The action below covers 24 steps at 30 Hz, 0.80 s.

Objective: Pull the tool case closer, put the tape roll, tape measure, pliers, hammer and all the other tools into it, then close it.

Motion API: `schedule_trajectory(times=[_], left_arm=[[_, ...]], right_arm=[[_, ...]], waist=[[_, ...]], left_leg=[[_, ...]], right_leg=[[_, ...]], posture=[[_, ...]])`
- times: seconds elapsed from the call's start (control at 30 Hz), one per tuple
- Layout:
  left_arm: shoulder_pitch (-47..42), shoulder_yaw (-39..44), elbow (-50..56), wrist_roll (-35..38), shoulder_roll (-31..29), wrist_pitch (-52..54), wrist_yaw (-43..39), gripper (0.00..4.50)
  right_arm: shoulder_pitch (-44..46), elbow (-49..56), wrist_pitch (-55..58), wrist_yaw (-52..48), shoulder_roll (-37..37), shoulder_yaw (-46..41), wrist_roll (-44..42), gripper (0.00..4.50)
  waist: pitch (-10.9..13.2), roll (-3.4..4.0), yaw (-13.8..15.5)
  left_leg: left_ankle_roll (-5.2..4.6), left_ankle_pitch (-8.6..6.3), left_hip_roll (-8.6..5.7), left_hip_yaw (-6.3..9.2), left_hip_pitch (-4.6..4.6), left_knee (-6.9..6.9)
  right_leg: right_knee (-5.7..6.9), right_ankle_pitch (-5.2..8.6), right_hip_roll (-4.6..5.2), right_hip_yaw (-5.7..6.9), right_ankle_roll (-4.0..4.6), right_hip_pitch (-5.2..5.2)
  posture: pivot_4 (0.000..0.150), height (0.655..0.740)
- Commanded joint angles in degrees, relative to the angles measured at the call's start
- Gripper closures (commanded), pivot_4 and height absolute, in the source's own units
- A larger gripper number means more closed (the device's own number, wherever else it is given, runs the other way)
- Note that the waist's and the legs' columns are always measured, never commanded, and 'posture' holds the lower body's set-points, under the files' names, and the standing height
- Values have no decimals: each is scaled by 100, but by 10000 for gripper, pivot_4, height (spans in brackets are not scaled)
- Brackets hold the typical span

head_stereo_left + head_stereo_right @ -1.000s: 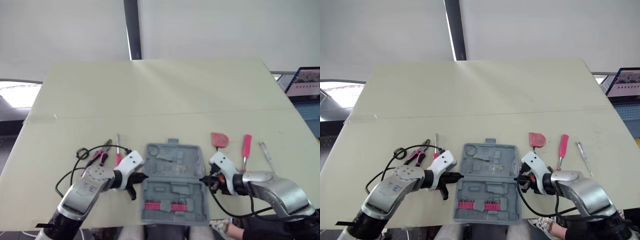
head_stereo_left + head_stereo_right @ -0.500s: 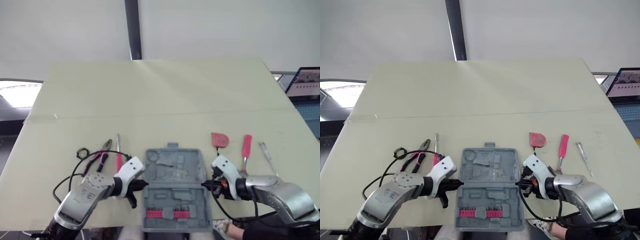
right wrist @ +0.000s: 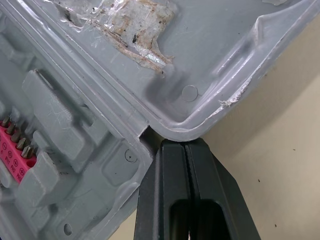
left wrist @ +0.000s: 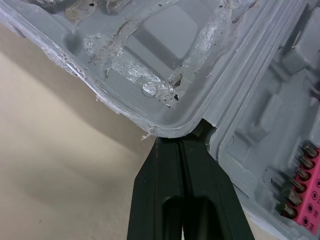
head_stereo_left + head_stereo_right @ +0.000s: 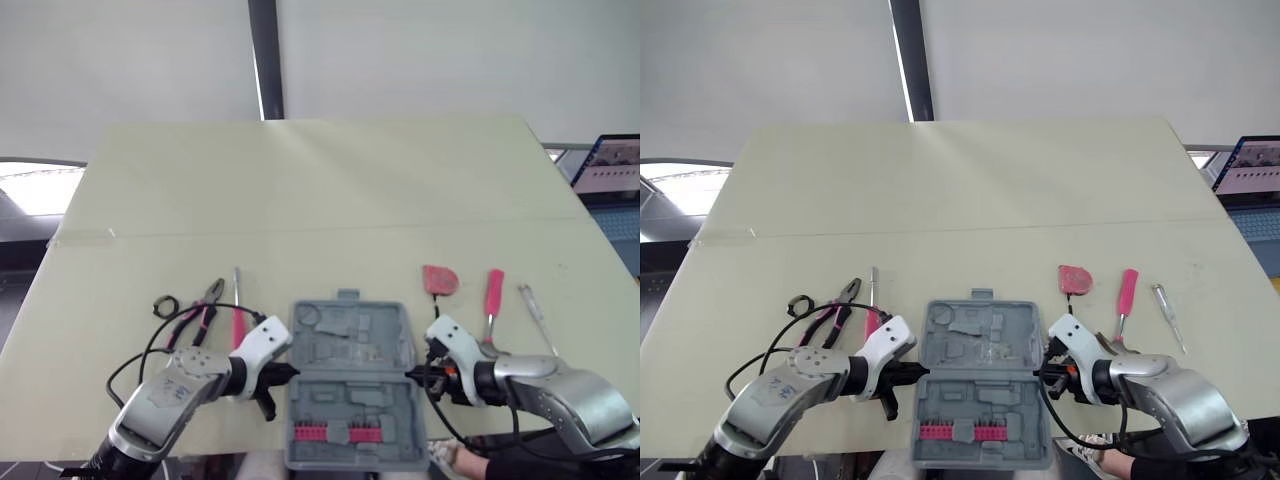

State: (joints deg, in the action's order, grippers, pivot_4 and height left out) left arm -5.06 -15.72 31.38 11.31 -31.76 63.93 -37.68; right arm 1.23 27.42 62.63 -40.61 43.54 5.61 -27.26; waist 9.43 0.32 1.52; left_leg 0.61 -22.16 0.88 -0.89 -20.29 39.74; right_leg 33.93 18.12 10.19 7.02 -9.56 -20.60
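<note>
Tiny stamped marks beside the bits on the pink bit holder (image 4: 314, 200) in the case (image 5: 352, 345) legible in places, such as H4 and H6, laptop screen (image 5: 612, 165) off the table's right edge lit but illegible

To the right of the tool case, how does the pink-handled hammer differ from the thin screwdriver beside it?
The pink-handled hammer has a thick, bright handle; the thin screwdriver is slim and pale. The pink-handled one lies nearer the tool case, the thin one farther right. Their near ends splay apart. Both lie flat on the table.
</note>
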Motion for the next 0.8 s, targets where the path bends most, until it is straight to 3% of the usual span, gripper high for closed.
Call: schedule_trajectory(times=[0.03, 0.8], left_arm=[[139, -256, 329, 334, 33, 108, -77, 44534], [155, -75, 252, 412, -205, 49, 71, 44534]], right_arm=[[-16, 359, -55, -116, -50, -30, -256, 44519], [-58, 287, -77, -121, 22, -131, -222, 44519]], waist=[[0, 0, -2], [0, 0, -3]], left_leg=[[0, 0, 0, 0, 0, 0], [0, 0, 0, 0, 0, 0]], right_leg=[[0, 0, 0, 0, 0, 0], [-2, 0, 0, 0, 0, 0]], posture=[[1500, 7373], [1500, 7373]])
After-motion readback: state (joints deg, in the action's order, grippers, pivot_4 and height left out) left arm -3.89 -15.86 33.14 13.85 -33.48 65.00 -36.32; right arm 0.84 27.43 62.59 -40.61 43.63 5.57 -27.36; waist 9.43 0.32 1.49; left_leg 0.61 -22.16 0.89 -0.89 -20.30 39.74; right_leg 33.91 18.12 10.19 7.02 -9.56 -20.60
